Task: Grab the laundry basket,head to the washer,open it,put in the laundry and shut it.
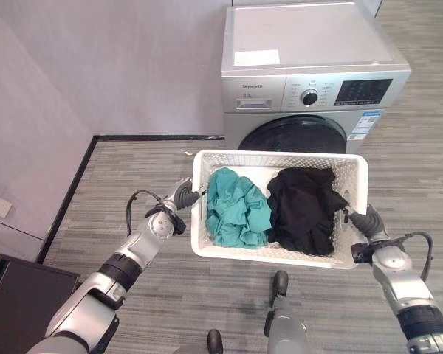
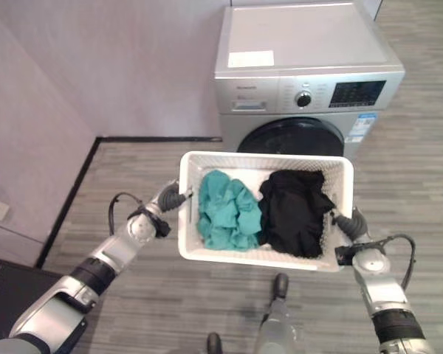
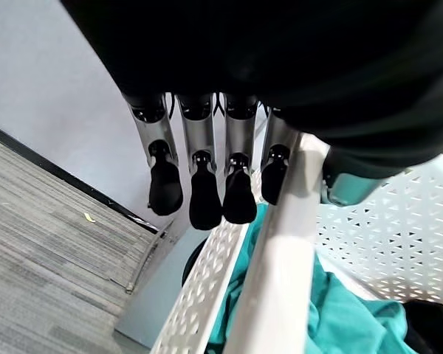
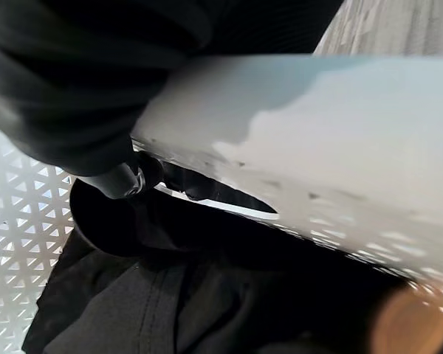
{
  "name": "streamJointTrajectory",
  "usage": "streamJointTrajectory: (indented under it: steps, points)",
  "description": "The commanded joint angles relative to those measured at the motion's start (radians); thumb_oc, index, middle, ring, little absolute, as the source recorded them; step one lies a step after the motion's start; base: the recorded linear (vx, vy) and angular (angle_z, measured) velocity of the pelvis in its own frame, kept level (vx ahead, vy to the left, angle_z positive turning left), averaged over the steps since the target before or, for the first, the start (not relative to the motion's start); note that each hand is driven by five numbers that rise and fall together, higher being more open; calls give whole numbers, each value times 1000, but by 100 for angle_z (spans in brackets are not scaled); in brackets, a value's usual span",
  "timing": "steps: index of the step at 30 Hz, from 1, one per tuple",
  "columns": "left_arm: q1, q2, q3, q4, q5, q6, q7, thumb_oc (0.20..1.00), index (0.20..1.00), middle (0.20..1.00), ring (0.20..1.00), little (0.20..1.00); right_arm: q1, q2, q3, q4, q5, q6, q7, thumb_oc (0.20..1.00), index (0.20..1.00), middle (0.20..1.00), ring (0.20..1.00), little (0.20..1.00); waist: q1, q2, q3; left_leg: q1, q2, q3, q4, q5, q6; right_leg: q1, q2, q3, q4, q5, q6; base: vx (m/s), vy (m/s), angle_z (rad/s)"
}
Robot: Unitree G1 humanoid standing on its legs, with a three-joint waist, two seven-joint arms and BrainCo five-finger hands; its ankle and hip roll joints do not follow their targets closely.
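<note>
I have the laundry basket (image 1: 352,171) up off the floor, carried between both arms in front of the washer (image 1: 310,74), which stands at twelve o'clock from the basket with its round door (image 1: 304,136) shut; the basket's far rim sits just short of that door in the head views. My left hand (image 1: 183,195) is at the basket's nine o'clock side; in its wrist view the fingers (image 3: 199,188) run fairly straight along the outside of the white rim, thumb on the inner side, so I read it as pinching the rim rather than a full clench. My right hand (image 1: 363,220) is at the three o'clock side; its fingers go under or over the rim where I lose them, so I cannot tell how it is closed.

Inside, a teal garment (image 1: 236,206) lies bunched on the nine o'clock half and a black garment (image 1: 304,208) on the three o'clock half, touching in the middle. I judge the load light and soft; the basket itself is stiff perforated plastic, smooth and likely slippery at the rim, and it may flex if squeezed. The best hold is the two short sides, under the rolled rim, kept level so nothing slides; the clothes will need a bunched grab each, since loose cloth trails and can snag on the door opening.
</note>
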Motion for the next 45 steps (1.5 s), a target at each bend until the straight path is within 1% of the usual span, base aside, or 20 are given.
streamJointTrajectory:
  steps: [1, 3, 6, 7, 9, 10, 14, 15, 16, 17, 20, 25, 28, 33, 36, 38, 40, 41, 42, 45]
  points:
    - [-150, 52, 95, 106, -45, -16, 108, 200, 200, 200, 200, 200, -213, -57, 6, -128, 45, -114, -27, 200, 200, 200, 200, 200, -5, -8, -116, 38, 79, 7, 197, -41, -41, 24, 72, 2, 99, -136, 60, 395, -319, -4]
    - [-175, 65, 94, 107, -61, -14, 120, 200, 200, 200, 200, 200, -250, -54, 29, -176, 52, -119, -35, 200, 200, 200, 200, 200, 4, -15, -110, -33, 130, 25, 413, 70, -79, 81, 114, -13, 93, -179, 17, 256, -312, -27]
    - [-182, 93, 134, 90, -82, -8, 144, 200, 200, 200, 200, 200, -255, -60, 15, -271, 56, -140, -48, 200, 200, 200, 200, 200, 27, -49, -90, -154, 147, 10, 674, 200, -86, 145, 152, 0, 75, -220, -48, 187, -270, -41]
    - [-184, 99, 142, 78, -93, -11, 148, 200, 200, 200, 200, 200, -261, -57, 10, -286, 60, -144, -60, 200, 200, 200, 200, 200, 32, -57, -84, -193, 158, 3, 742, 214, -86, 166, 165, 3, 65, -232, -60, 105, -159, -50]
    - [-187, 102, 147, 70, -98, -12, 153, 200, 200, 200, 200, 200, -265, -60, 5, -296, 60, -145, -68, 200, 200, 200, 200, 200, 35, -65, -84, -217, 167, 4, 758, 217, -82, 177, 169, 5, 61, -240, -66, 160, -130, -44]
    - [-202, 103, 152, 67, -105, -14, 161, 200, 200, 200, 200, 200, -263, -60, -9, -326, 59, -149, -77, 200, 200, 200, 200, 200, 46, -85, -83, -276, 177, 23, 704, 166, -63, 200, 174, 19, 49, -253, -67, 218, -130, -25]
    - [-202, 103, 151, 67, -105, -14, 161, 200, 200, 200, 200, 200, -262, -60, -10, -327, 59, -148, -77, 200, 200, 200, 200, 200, 48, -86, -83, -273, 177, 25, 702, 166, -62, 201, 174, 21, 49, -253, -67, 71, -20, -3]
    - [-213, 102, 147, 70, -94, -16, 164, 200, 200, 200, 200, 200, -253, -51, -3, -338, 71, -156, -64, 200, 200, 200, 200, 200, 62, -89, -87, -301, 154, 15, 629, 111, -52, 219, 183, 31, 41, -265, -61, 373, 48, -5]
    - [-251, 101, 103, 113, -79, -18, 170, 200, 200, 200, 200, 200, -278, -16, 40, -265, 112, -161, -70, 200, 200, 200, 200, 200, 99, -99, -93, -329, 88, -37, 343, 72, -43, 259, 186, 50, 26, -285, -49, 463, 82, 2]
    - [-284, 92, 69, 148, -96, -24, 175, 200, 200, 200, 200, 200, -325, 1, 94, -172, 140, -162, -80, 200, 200, 200, 200, 200, 115, -101, -91, -363, 86, -32, 257, 136, -51, 286, 185, 36, 27, -301, -51, 378, 114, -2]
    - [-342, 95, 27, 196, -117, -23, 184, 200, 200, 200, 200, 200, -402, 9, 150, -76, 164, -152, -95, 200, 200, 200, 200, 200, 144, -98, -86, -394, 101, -17, 180, 201, -58, 309, 194, 25, 36, -318, -49, 161, 90, -19]
    - [-415, 128, -27, 264, -152, -29, 189, 200, 200, 200, 200, 200, -525, 19, 228, 50, 168, -134, -94, 200, 200, 200, 200, 200, 167, -79, -136, -319, 92, -25, 127, 182, -39, 331, 180, 34, 79, -352, -22, 238, 190, -8]
    - [-464, 159, -72, 311, -182, -34, 185, 200, 200, 200, 200, 200, -626, -1, 280, 183, 166, -112, -89, 200, 200, 200, 200, 200, 180, -71, -150, -258, 74, -2, 119, 149, -5, 308, 157, 43, 236, -358, 5, 248, 245, -45]
    - [-515, 177, -97, 397, -214, -28, 180, 200, 200, 200, 200, 200, -814, -89, 324, 395, 191, -86, -75, 200, 200, 200, 200, 200, 150, -51, -109, -202, 58, 5, 129, 119, 40, 151, 138, 85, 586, -290, 71, 127, 187, -3]
    - [-509, 185, -98, 406, -217, -31, 163, 200, 200, 200, 200, 200, -843, -140, 346, 481, 181, -74, -47, 200, 200, 200, 200, 200, 151, -38, -114, -171, 60, -4, 91, 113, 39, 141, 62, 9, 513, -295, 51, 162, 39, 14]
    - [-499, 192, -93, 408, -212, -34, 155, 200, 200, 200, 200, 200, -833, -196, 349, 500, 167, -62, -13, 200, 200, 200, 200, 200, 139, -29, -119, -158, 65, -22, 78, 105, 29, 132, 15, 2, 438, -266, 47, 151, -43, 13]
    - [-499, 202, -94, 428, -199, -37, 150, 200, 200, 200, 200, 200, -815, -246, 348, 522, 148, -51, 14, 200, 200, 200, 200, 200, 118, -30, -119, -149, 62, -41, 80, 88, 18, 120, -26, 55, 343, -201, 59, 134, -87, 25]
    - [-499, 201, -95, 428, -199, -37, 150, 200, 200, 200, 200, 200, -814, -247, 348, 522, 148, -51, 15, 200, 200, 200, 200, 200, 119, -29, -118, -148, 62, -40, 80, 86, 19, 124, -24, 55, 337, -198, 60, 184, -155, 65]
    - [-498, 198, -93, 464, -187, -36, 153, 200, 200, 200, 200, 200, -795, -284, 341, 537, 145, -50, 28, 200, 200, 200, 200, 200, 106, -40, -113, -143, 59, -49, 93, 66, 7, 137, -45, 110, 250, -142, 77, 183, -175, 42]
    - [-481, 206, -89, 474, -168, -35, 146, 200, 200, 200, 200, 200, -746, -331, 321, 565, 124, -42, 55, 200, 200, 200, 200, 200, 100, -65, -123, -129, 73, -43, 94, 45, -14, 160, -60, 116, 165, -94, 101, 219, -250, 13]
